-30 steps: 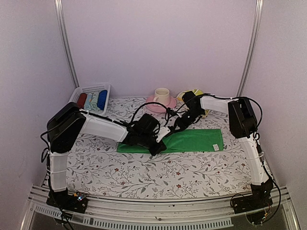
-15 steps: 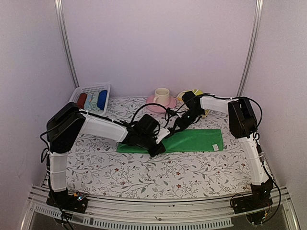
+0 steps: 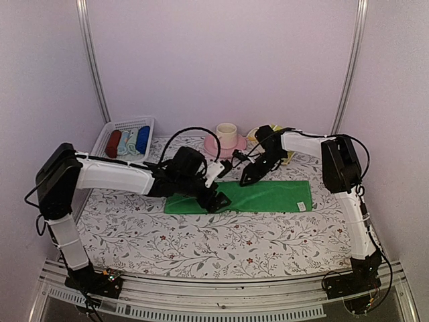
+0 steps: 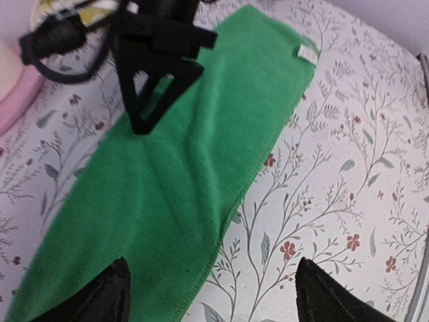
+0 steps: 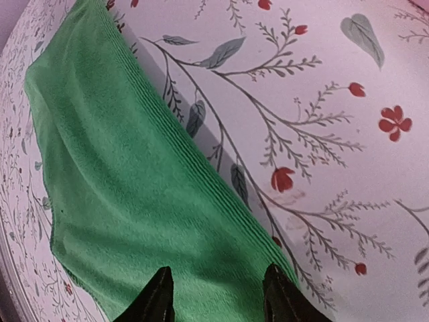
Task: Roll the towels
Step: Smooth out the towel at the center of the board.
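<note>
The bright green towel (image 3: 268, 196) lies flat on the table as a long folded strip, its white tag at the right end. My left gripper (image 3: 218, 200) hovers open over the strip's near edge at its left half; in the left wrist view the towel (image 4: 167, 181) runs under the left finger, and nothing sits between the fingers (image 4: 110, 298). My right gripper (image 3: 245, 179) is open just above the strip's far edge (image 5: 134, 188), fingertips (image 5: 161, 298) apart and gripping nothing. The pale yellow towel (image 3: 289, 157) is mostly hidden behind the right arm.
A white basket (image 3: 114, 127) with dark red, pale blue and deep blue rolls stands at the back left. A cream cup on a pink saucer (image 3: 226, 137) sits at the back centre, close behind both grippers. The floral tablecloth (image 3: 221, 245) covers the table.
Both grippers have opened and let go of the green towel, which now lies flat. The left arm's elbow has swung left and its gripper lifted slightly.
</note>
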You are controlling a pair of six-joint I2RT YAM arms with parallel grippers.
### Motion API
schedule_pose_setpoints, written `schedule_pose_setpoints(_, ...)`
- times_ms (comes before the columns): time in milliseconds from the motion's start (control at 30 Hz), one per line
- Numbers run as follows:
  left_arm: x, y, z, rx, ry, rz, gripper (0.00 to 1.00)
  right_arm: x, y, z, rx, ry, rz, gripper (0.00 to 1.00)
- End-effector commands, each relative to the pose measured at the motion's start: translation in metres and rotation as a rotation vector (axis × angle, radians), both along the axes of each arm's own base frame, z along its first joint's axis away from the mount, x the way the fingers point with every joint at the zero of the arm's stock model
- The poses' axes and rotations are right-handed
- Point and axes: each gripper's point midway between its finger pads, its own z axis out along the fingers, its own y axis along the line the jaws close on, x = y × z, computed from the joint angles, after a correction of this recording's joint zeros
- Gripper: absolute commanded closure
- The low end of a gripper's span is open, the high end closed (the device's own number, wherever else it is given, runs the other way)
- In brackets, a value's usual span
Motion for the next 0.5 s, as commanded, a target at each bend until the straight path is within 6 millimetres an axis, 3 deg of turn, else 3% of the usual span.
schedule_pose_setpoints(0, 0.042, 0.033, 0.069, -0.186, -0.103, 0.167, 0.13, 0.015, -0.039, 0.065, 0.005, -0.113, -0.049, 0.50)
schedule_pose_setpoints(133, 0.067, 0.071, 0.056, -0.192, -0.036, 0.301, 0.21, 0.008, -0.073, 0.090, 0.014, -0.138, -0.079, 0.46)
schedule_pose_setpoints(267, 0.084, 0.095, 0.027, -0.167, 0.039, 0.394, 0.37, -0.022, -0.100, 0.091, 0.018, -0.107, -0.076, 0.44)
schedule_pose_setpoints(400, 0.094, 0.106, -0.005, -0.116, 0.100, 0.446, 0.56, -0.067, -0.116, 0.062, -0.011, -0.022, -0.038, 0.55)
schedule_pose_setpoints(467, 0.094, 0.106, -0.015, -0.101, 0.117, 0.452, 0.58, -0.080, -0.120, 0.052, -0.017, 0.002, -0.033, 0.59)
